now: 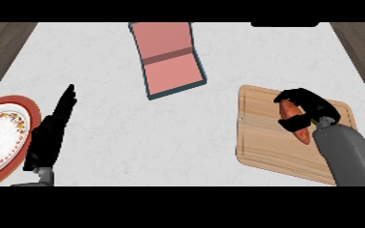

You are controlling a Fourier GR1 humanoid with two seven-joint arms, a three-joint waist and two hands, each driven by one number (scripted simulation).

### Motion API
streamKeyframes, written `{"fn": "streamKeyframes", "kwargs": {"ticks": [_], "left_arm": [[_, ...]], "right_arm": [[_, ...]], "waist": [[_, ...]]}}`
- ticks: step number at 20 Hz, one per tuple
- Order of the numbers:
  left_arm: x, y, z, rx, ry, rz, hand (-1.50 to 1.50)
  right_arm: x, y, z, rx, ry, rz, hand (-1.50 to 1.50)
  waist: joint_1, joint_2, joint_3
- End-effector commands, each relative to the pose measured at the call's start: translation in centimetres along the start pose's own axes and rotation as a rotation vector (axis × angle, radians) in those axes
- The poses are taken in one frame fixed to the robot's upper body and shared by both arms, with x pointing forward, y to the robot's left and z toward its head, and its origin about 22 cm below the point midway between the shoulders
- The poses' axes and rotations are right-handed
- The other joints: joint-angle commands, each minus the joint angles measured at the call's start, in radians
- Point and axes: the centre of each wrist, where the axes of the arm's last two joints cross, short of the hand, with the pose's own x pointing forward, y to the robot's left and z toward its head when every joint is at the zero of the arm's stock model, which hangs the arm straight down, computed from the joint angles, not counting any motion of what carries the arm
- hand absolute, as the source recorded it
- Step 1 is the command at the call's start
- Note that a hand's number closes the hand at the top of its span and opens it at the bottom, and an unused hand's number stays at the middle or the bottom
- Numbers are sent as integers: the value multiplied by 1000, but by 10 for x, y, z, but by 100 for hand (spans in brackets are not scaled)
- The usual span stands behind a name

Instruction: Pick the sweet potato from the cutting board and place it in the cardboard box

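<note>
At the kitchen counter (128, 140), the robot's right hand (308, 107) curls round the sweet potato (294, 118) on the wooden cutting board (265, 145) at the right of the scene, fingers and thumb wrapped over the far end of the orange root while its pointed near end pokes out below the palm; the potato appears to lie on the board or just above it, and which of the two cannot be told; the grasp looks made, so the step in hand is judged to be the pick, at the point of lifting; the box (169, 58), pinkish inside with a dark rim and a crease across its middle, lies well apart at the far centre of the counter, to the left of the board; the next move calls for raising the potato clear of the board, carrying it left and away over the bare marble, then lowering it inside the rim before letting go; the left hand (47, 135) rests at the near left with straight fingers and nothing in it, just beside a red-rimmed patterned plate (6, 104)
</note>
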Motion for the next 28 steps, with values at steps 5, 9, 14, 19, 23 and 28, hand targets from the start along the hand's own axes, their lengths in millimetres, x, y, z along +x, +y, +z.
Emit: {"fn": "streamKeyframes", "kwargs": {"ticks": [5, 9, 14, 19, 23, 28], "left_arm": [[-8, 4, 2, 13, 5, -10, 0], [8, 1, -12, -17, -9, -21, 0], [26, -22, -13, -115, -108, -6, 0], [38, -28, -19, -135, -140, 7, 0], [36, -35, -20, -142, -127, 8, 0], [30, -36, -20, -128, -101, 17, 0]], "right_arm": [[-4, -5, 6, -220, -15, 96, 150], [33, -25, -9, -255, -209, 200, 150], [108, -72, 9, -236, -629, 483, 150], [114, -117, 14, -265, -850, 588, 150], [117, -150, 16, -316, -981, 563, 150], [118, -166, 11, -230, -1273, 337, 150]], "waist": [[-2, 1, 2], [27, 12, 4], [194, 61, 8], [192, 72, 11], [185, 76, 9], [163, 68, 9]]}}
